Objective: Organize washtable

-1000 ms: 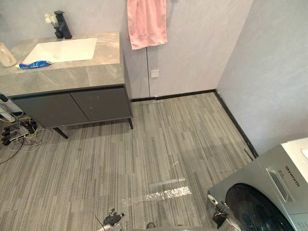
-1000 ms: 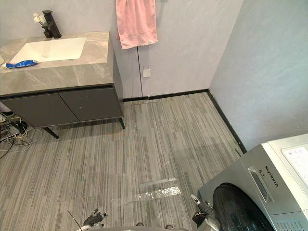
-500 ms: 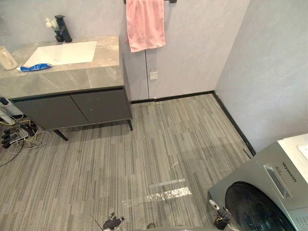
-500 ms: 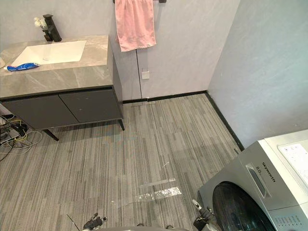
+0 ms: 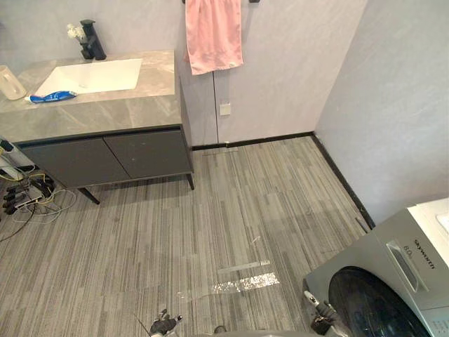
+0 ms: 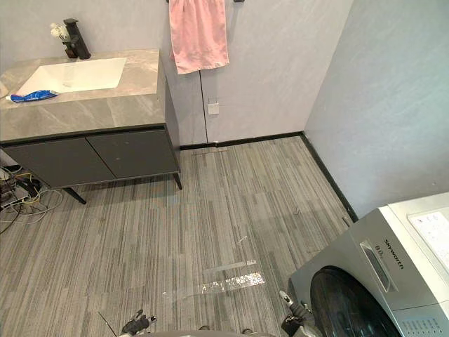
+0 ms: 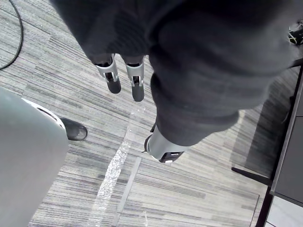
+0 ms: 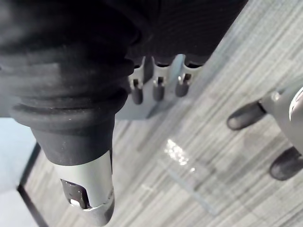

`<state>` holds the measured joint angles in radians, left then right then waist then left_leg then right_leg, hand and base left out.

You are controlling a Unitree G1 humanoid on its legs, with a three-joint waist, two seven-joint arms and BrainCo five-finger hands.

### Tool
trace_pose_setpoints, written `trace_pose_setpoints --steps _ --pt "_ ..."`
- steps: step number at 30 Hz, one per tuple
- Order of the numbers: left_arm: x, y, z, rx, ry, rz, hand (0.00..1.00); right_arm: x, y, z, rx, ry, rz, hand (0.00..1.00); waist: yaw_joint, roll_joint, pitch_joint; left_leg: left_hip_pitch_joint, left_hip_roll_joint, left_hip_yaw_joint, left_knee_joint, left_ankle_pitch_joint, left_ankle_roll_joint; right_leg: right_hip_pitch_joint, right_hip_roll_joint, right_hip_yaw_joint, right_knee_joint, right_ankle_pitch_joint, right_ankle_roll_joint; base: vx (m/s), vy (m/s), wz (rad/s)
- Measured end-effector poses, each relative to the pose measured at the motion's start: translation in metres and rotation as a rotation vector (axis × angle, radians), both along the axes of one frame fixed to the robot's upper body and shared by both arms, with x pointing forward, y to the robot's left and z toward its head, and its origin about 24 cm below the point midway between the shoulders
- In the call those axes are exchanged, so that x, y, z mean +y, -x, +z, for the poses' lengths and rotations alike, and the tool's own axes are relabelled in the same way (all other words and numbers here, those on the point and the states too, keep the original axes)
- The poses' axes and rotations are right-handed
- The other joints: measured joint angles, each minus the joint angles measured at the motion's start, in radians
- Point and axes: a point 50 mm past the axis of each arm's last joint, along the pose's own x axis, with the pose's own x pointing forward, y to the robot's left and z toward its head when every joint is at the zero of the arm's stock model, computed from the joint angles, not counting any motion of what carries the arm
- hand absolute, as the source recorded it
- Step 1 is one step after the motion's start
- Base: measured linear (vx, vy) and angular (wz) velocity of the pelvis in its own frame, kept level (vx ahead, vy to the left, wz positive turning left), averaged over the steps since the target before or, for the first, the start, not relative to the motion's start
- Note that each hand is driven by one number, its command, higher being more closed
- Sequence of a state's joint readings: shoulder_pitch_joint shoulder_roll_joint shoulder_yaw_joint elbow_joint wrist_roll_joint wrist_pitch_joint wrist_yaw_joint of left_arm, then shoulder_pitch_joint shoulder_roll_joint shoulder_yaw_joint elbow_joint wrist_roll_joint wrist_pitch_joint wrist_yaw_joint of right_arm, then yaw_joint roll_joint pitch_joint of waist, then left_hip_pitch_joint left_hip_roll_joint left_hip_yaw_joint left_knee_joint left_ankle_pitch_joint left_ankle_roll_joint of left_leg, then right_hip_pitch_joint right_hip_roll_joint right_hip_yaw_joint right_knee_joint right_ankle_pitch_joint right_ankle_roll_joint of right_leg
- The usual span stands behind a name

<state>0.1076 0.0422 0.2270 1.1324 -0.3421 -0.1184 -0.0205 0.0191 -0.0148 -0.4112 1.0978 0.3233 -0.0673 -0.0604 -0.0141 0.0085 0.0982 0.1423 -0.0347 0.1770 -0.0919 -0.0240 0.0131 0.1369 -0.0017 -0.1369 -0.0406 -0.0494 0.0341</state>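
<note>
1. The desk [image 5: 119, 105] stands at the far left against the wall: a grey stone-look top over a dark cabinet [image 5: 105, 154] with two doors.
2. A white sink [image 5: 91, 75] is set into the desk top, with a black faucet [image 5: 91, 38] at its far edge and a small white flower [image 5: 73, 30] just left of the faucet.
3. A blue tube [image 5: 50, 97] lies flat on the desk, just near the sink's left corner. A pale cup [image 5: 10, 83] stands upright to the left of it, at the desk's left end.
4. A pink towel [image 5: 214, 34] hangs on the far wall just right of the desk, with a white wall socket [image 5: 224, 109] below it.
5. A tangle of cables and a power strip [image 5: 24, 196] lies on the striped grey floor [image 5: 231, 203] at the left, beside the cabinet.
6. A shiny strip of tape [image 5: 238, 281] lies on the floor, near and in the middle.
7. A silver washing machine [image 5: 410, 253] with a dark round door stands at the near right.
8. The left hand [image 5: 163, 326] hangs low at the near edge, well apart from the desk. Its fingers [image 7: 110, 75] are straight and its thumb [image 7: 163, 150] is apart from them; it holds nothing.
9. The right hand [image 5: 320, 321] hangs at the near right, just beside the washing machine's front. Its fingers [image 8: 158, 89] are straight in a row, its thumb [image 8: 90, 194] is apart from them, and it is empty over the floor.
</note>
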Motion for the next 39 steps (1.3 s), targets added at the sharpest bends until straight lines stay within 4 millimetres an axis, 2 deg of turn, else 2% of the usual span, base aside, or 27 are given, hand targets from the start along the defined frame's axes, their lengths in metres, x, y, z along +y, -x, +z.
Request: trace_pose_setpoints --steps 5,18,20,22,23,24,25,27,29,30,32,34,35,36,37,38,39 --pt "0.0 0.0 0.0 -0.001 -0.002 0.0 0.0 0.005 0.002 -0.002 0.015 -0.014 0.011 0.0 0.0 -0.003 0.0 -0.001 0.0 0.0 -0.001 0.0 0.0 0.002 0.0 -0.001 -0.007 0.0 0.0 0.0 0.0 0.0" --pt "0.001 -0.004 0.001 -0.012 -0.005 -0.002 0.0 0.007 -0.008 0.0 -0.011 -0.021 0.012 0.0 0.003 -0.006 0.011 -0.033 -0.001 0.013 -0.006 -0.001 0.001 -0.038 0.0 0.014 0.0 0.006 -0.009 -0.01 -0.005 -0.03" --pt "0.002 -0.006 0.001 -0.017 -0.005 -0.004 0.0 0.007 -0.012 0.001 -0.024 -0.024 0.004 0.0 0.003 -0.001 0.027 -0.035 -0.001 0.021 -0.003 -0.002 0.003 -0.058 -0.002 0.024 0.043 -0.009 0.002 0.0 0.012 -0.17" --pt "0.001 -0.008 0.002 -0.022 -0.005 -0.006 0.0 0.005 -0.014 0.003 -0.04 -0.023 -0.015 0.0 0.002 0.008 0.043 -0.031 0.0 0.023 -0.002 -0.014 0.017 -0.111 -0.01 0.025 0.163 -0.05 0.024 -0.01 0.035 -0.09" --pt "0.001 -0.01 0.002 -0.026 -0.004 -0.007 0.0 0.004 -0.014 0.004 -0.049 -0.021 -0.024 0.0 0.002 0.014 0.057 -0.03 0.002 0.023 -0.002 -0.021 0.022 -0.146 -0.015 0.021 0.249 -0.07 0.035 -0.04 0.066 0.01" --pt "0.0 -0.011 0.002 -0.03 -0.004 -0.008 0.0 0.001 -0.017 0.005 -0.065 -0.015 -0.036 0.0 0.001 0.024 0.075 -0.027 0.009 0.024 0.007 -0.032 0.037 -0.209 -0.022 0.014 0.394 -0.081 0.035 -0.05 0.09 0.06" --pt "0.001 -0.012 0.003 -0.033 -0.006 -0.008 0.0 0.0 -0.018 0.007 -0.08 -0.013 -0.05 0.0 0.001 0.023 0.082 -0.024 0.012 0.025 0.023 -0.042 0.051 -0.285 -0.042 -0.004 0.544 -0.088 0.026 0.0 0.083 0.07" --pt "0.002 -0.015 0.004 -0.042 -0.009 0.001 0.0 -0.002 -0.015 0.007 -0.082 -0.012 -0.065 0.0 0.006 0.02 0.086 -0.017 0.007 0.02 0.033 -0.061 0.058 -0.36 -0.082 -0.039 0.675 -0.119 0.028 0.12 0.083 0.01" --pt "0.004 -0.014 0.004 -0.041 -0.012 0.012 0.0 0.0 -0.015 0.006 -0.083 -0.019 -0.073 0.0 0.004 0.012 0.091 -0.004 0.016 0.016 0.041 -0.077 0.052 -0.391 -0.088 -0.056 0.66 -0.138 0.037 0.18 0.065 -0.04" --pt "0.003 -0.017 0.004 -0.047 -0.009 0.011 0.0 0.0 -0.015 0.006 -0.084 -0.02 -0.076 0.0 0.002 0.011 0.092 0.001 0.03 0.014 0.043 -0.086 0.043 -0.409 -0.081 -0.071 0.6 -0.137 0.036 0.22 0.03 -0.04" --pt "-0.002 -0.026 0.005 -0.068 0.001 0.005 0.0 -0.001 -0.014 0.006 -0.084 -0.02 -0.089 0.0 0.002 0.015 0.097 0.011 0.056 0.012 0.044 -0.107 0.024 -0.442 -0.065 -0.109 0.479 -0.117 0.033 0.3 0.001 -0.04" --pt "-0.006 -0.036 0.007 -0.09 0.011 -0.001 0.0 -0.001 -0.008 0.005 -0.072 -0.021 -0.097 0.0 0.001 0.008 0.107 0.045 0.07 0.011 0.039 -0.136 -0.001 -0.463 -0.058 -0.159 0.318 -0.032 0.022 0.36 -0.042 0.01" --pt "-0.005 -0.041 0.009 -0.105 0.008 -0.005 0.0 0.002 -0.005 0.004 -0.062 -0.029 -0.102 0.0 0.001 -0.008 0.115 0.077 0.066 0.01 0.039 -0.162 -0.025 -0.476 -0.068 -0.187 0.232 0.032 0.026 0.45 -0.117 0.19" --pt "-0.005 -0.045 0.01 -0.112 0.006 -0.005 0.0 0.003 0.003 0.002 -0.052 -0.042 -0.144 0.0 -0.002 -0.018 0.118 0.111 0.061 0.003 0.041 -0.186 -0.041 -0.491 -0.076 -0.213 0.191 0.065 0.014 0.55 -0.151 0.27" --pt "-0.005 -0.046 0.01 -0.114 0.008 -0.004 0.0 0.002 0.005 0.001 -0.049 -0.041 -0.159 0.0 -0.004 -0.02 0.118 0.124 0.062 0.0 0.041 -0.198 -0.05 -0.496 -0.086 -0.219 0.186 0.069 0.009 0.53 -0.181 0.52" --pt "-0.007 -0.045 0.009 -0.114 0.013 0.004 0.0 0.0 0.011 0.001 -0.04 -0.039 -0.178 0.0 -0.013 -0.021 0.117 0.154 0.071 -0.021 0.052 -0.237 -0.075 -0.506 -0.099 -0.22 0.206 0.077 -0.013 0.47 -0.183 0.66" --pt "-0.009 -0.043 0.009 -0.111 0.021 0.015 0.0 -0.003 0.015 0.001 -0.038 -0.031 -0.189 0.0 -0.03 -0.007 0.114 0.167 0.095 -0.041 0.068 -0.266 -0.089 -0.51 -0.097 -0.228 0.262 0.128 -0.071 0.65 -0.269 0.81"
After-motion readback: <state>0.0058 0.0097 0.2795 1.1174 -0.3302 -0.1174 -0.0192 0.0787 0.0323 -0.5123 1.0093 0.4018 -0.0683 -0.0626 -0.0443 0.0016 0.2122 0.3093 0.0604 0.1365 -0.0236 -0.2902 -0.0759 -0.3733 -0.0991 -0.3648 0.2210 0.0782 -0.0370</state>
